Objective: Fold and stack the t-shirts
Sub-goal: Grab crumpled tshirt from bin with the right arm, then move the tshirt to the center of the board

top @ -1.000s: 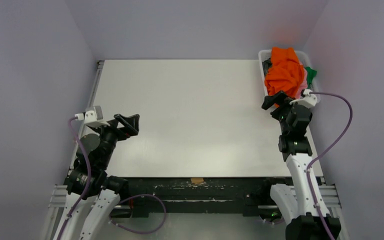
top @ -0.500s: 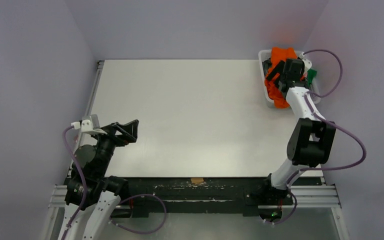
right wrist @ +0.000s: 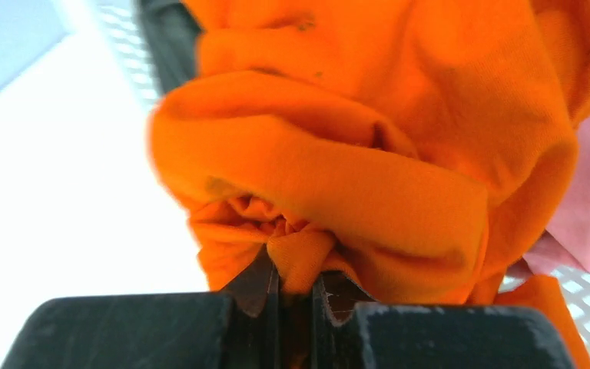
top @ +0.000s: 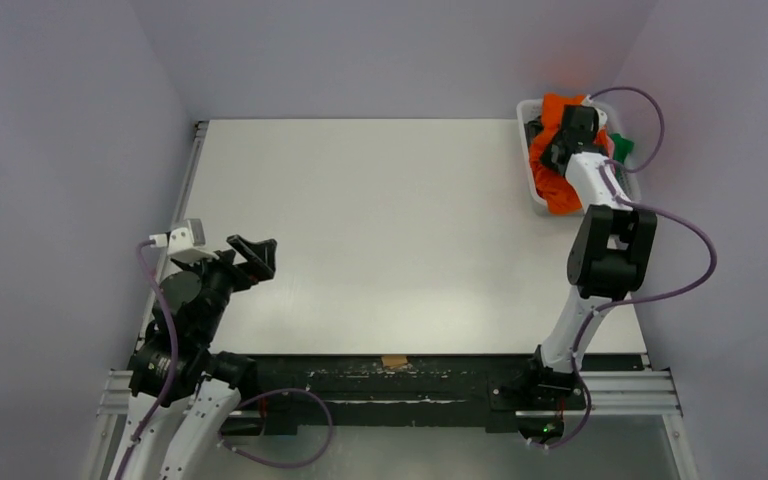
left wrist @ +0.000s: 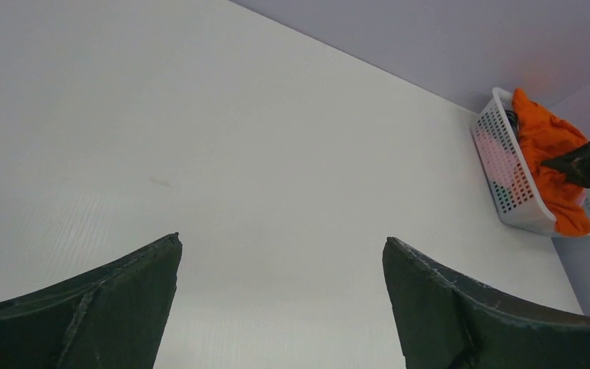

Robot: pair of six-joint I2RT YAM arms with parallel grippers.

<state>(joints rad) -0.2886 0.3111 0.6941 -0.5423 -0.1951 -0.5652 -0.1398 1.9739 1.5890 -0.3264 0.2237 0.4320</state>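
Orange cloth fills the right wrist view. The orange t-shirt (right wrist: 369, 154) is heaped in the white basket (left wrist: 507, 165) at the far right corner of the table (top: 380, 220). A small bunched fold of it is pinched between the all but closed jaws of the right gripper (right wrist: 296, 280). A pink t-shirt (right wrist: 584, 207) is pressed against the orange one at its right side, and a green t-shirt (top: 622, 148) is glimpsed at the basket's right rim from above. The left gripper (left wrist: 282, 242) is held wide open with nothing between its fingers, above the near left part of the table and well apart from the basket.

Several risks are judged to follow from this hold. Only a little knot of fabric is caught, close to the fingertips, so it could be pulled free by the weight of the large shirt once it is lifted. Which part of the shirt is gripped cannot be told, since the cloth is crumpled. If it is a mid-body fold and not a hem or shoulder, the shirt may be laid down twisted and hard to spread. The pink shirt could be dragged out with the orange one where the two are pressed together. The light basket might be tipped or slid if cloth is snagged in its slots.
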